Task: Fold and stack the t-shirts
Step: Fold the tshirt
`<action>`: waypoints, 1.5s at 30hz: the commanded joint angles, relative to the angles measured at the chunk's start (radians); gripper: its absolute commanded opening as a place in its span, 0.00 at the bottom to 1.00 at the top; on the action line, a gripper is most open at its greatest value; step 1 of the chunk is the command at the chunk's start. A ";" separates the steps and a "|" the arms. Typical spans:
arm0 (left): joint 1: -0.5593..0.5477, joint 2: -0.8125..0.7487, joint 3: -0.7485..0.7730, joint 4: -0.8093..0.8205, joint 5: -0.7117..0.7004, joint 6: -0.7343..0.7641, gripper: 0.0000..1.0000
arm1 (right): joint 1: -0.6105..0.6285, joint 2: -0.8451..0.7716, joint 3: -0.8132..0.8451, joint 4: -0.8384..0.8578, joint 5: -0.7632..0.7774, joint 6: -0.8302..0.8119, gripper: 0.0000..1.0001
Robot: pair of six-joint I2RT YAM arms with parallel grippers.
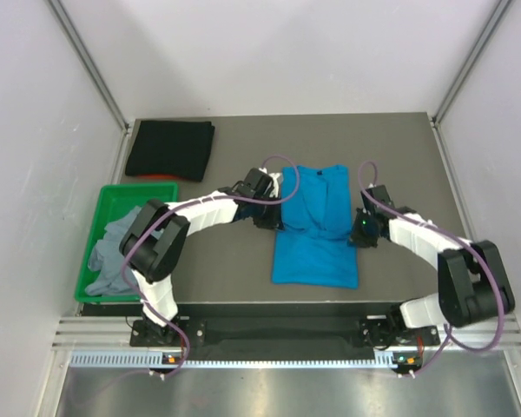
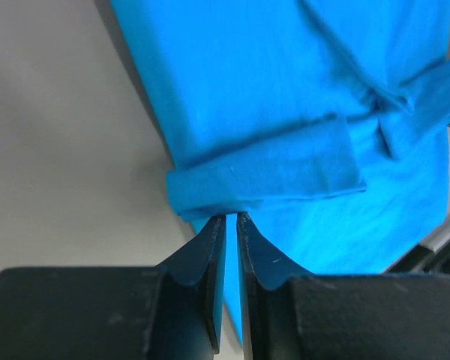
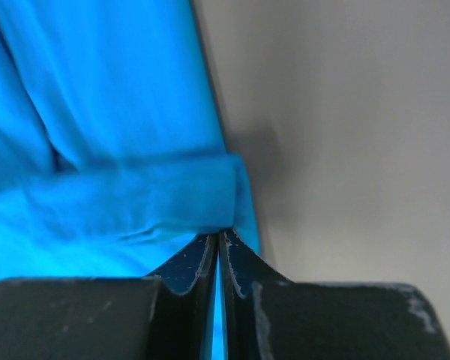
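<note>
Blue shirt (image 1: 317, 252), sleeves folded in, is pinched by left hand (image 2: 231, 219) and right hand (image 3: 217, 237); black shirt (image 1: 170, 149) lies folded far-left, grey shirts (image 1: 113, 256) wait.

1. Left arm (image 1: 191, 215), left of the blue t-shirt (image 1: 316, 256): white shells, bulky black joints.
2. Right arm (image 1: 421, 234), right of the blue t-shirt: the same white-and-black build, with a small green light at the wrist.
3. A thin purple cable (image 1: 278, 160) trails along each arm.
4. Left claw (image 2: 232, 219) and right claw (image 3: 218, 238): matte black, tapered fingers, faintly scuffed.
</note>
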 commanded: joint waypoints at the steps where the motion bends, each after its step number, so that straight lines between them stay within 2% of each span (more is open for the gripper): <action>1: 0.011 0.037 0.078 0.023 -0.043 0.012 0.17 | 0.007 0.093 0.125 0.075 0.068 -0.051 0.04; 4: 0.029 0.056 0.133 0.029 -0.052 0.011 0.18 | 0.000 0.130 0.208 0.072 0.083 -0.088 0.09; 9: 0.066 0.050 0.158 0.043 -0.030 0.023 0.21 | -0.013 0.119 0.253 0.051 0.070 -0.152 0.18; 12: 0.081 0.013 0.132 0.032 -0.035 0.044 0.26 | -0.032 0.074 0.250 0.026 0.026 -0.220 0.30; 13: 0.083 -0.001 0.124 0.030 -0.030 0.050 0.30 | -0.042 0.061 0.244 0.037 0.005 -0.235 0.39; 14: 0.091 -0.005 0.106 0.032 -0.023 0.067 0.32 | -0.055 0.041 0.224 0.051 -0.062 -0.270 0.43; 16: 0.098 -0.019 0.089 0.046 0.026 0.081 0.35 | -0.116 0.027 0.213 0.075 -0.157 -0.306 0.48; 17: 0.108 -0.024 0.070 0.050 0.043 0.095 0.37 | -0.145 0.029 0.212 0.081 -0.267 -0.335 0.47; 20: 0.115 -0.033 0.050 0.055 0.103 0.139 0.44 | -0.237 0.065 0.218 0.094 -0.468 -0.405 0.43; 22: 0.117 -0.029 0.050 0.049 0.147 0.167 0.45 | -0.259 0.115 0.231 0.072 -0.493 -0.442 0.37; 26: 0.117 -0.027 0.043 0.064 0.220 0.192 0.47 | -0.305 0.174 0.228 0.071 -0.571 -0.513 0.40; 30: 0.117 -0.004 0.040 0.081 0.227 0.201 0.49 | -0.331 0.194 0.225 0.083 -0.581 -0.530 0.44; 45: 0.117 0.053 0.058 0.063 0.224 0.228 0.49 | -0.326 0.256 0.201 0.109 -0.552 -0.570 0.43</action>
